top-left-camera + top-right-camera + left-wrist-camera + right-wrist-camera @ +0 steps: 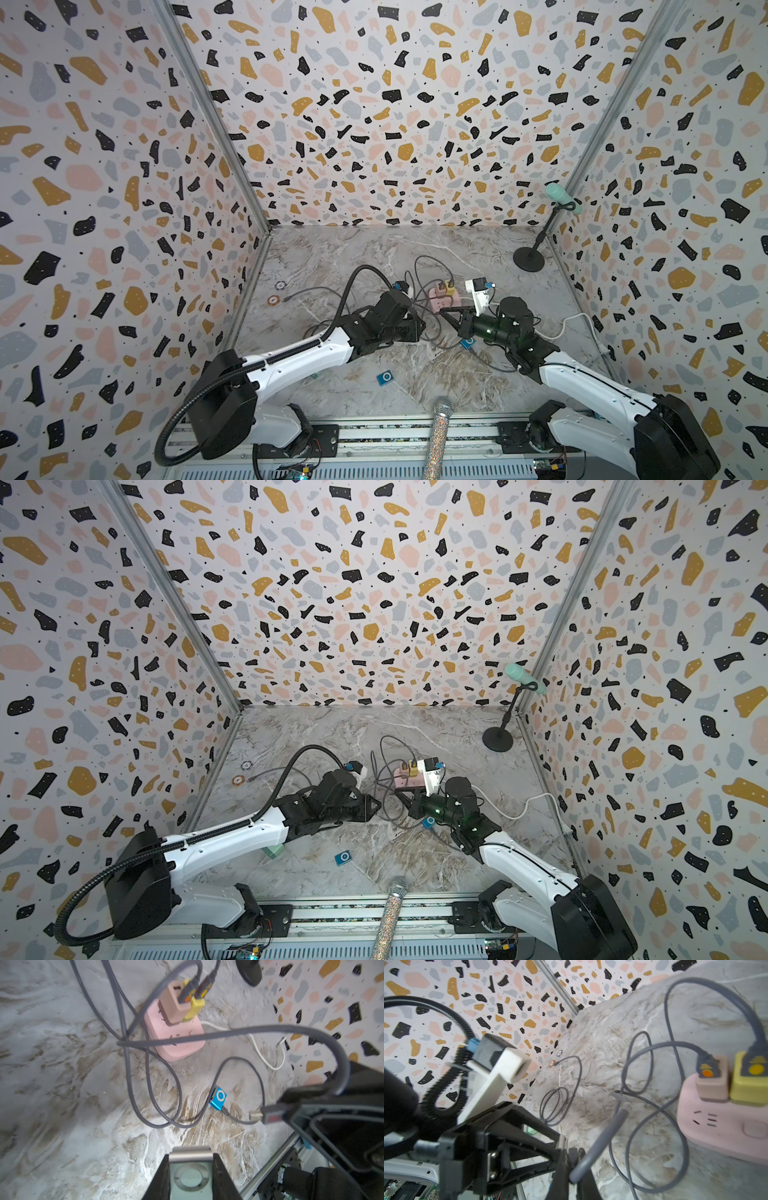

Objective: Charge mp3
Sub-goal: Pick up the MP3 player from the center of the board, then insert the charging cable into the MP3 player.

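Right now left gripper [374, 806] is clamped narrow on a pale silver-green mp3 player [191, 1178]. Its two fingers [161, 1176] press the side edges, the click wheel faces the wrist camera, and the player is held clear of the marble table [332, 257]. Opposite it, right gripper [444, 311] is pinched almost fully closed on a grey cable [207, 1035], gripping just behind its plug [270, 1115]; the plug's metal tip sticks out free, not in anything. In both top views the two gripper tips face each other near the middle of the table, close but apart.

Just behind them lies a pink power strip [444, 302] with a tan adapter [172, 1005] and a yellow adapter [196, 1006] plugged in side by side, a grey lead in each. A blue mp3 player [218, 1098] lies flat on the table near the right gripper, a thin grey lead running from its edge. Another blue player [385, 377] lies alone, nearer the robot base. A white cord [261, 1051] trails from the strip — a mint microphone on a stand [559, 195] sits in the far right corner.
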You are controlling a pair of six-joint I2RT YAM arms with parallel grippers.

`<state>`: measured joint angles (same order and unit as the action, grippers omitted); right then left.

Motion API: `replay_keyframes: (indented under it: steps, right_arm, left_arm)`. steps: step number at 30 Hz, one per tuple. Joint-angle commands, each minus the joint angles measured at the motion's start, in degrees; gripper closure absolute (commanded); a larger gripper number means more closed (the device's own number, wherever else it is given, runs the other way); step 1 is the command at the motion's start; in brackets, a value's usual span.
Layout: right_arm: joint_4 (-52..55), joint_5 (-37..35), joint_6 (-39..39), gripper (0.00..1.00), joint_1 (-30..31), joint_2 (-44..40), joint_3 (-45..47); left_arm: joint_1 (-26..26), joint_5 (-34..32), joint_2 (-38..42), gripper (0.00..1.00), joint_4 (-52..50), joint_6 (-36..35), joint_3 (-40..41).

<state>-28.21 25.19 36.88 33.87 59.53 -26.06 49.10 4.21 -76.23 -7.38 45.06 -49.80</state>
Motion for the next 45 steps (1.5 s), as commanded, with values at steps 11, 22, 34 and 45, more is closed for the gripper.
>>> replay_keyframes:
  steps: [11,22,34,45]
  right_arm:
    - [-11.8,-13.5,2.9,1.00,9.6,-0.8,0.6]
    - [-13.1,-13.7,3.4,1.00,11.8,3.3,-0.5]
    - [-10.9,-16.8,1.3,1.00,11.7,1.6,-0.9]
    - [-12.0,-13.4,2.2,1.00,11.7,3.4,-1.2]
  left_arm:
    - [-3.9,-0.4,8.9,0.72,17.6,9.3,7.3]
    - [-4.0,0.7,9.1,0.72,18.9,9.6,7.8]
    - [-4.0,2.4,8.9,0.73,18.5,9.3,7.9]
    - [-4.0,2.6,8.2,0.73,19.0,9.3,7.6]
